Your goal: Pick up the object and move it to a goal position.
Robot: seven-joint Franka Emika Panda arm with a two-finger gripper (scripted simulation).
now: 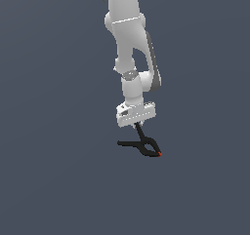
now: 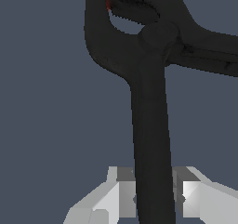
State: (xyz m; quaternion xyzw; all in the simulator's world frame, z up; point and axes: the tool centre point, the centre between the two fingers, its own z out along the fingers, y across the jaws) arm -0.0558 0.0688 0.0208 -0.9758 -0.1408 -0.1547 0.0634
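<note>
Now the gripper (image 1: 137, 124) pinches just one thin handle of the clamp (image 1: 144, 145), so it could swing or slip out.

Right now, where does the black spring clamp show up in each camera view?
Exterior view: spring clamp hangs just below the white gripper, centre frame.
Wrist view: it fills the middle, one handle running between the fingers.
Shared landmark: its red tip.

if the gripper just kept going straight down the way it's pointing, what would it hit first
The gripper points down with a handle of the black spring clamp already between its fingers. Going on, it would likely meet the clamp's pivot and looped jaw first, though depth is hard to judge.
</note>
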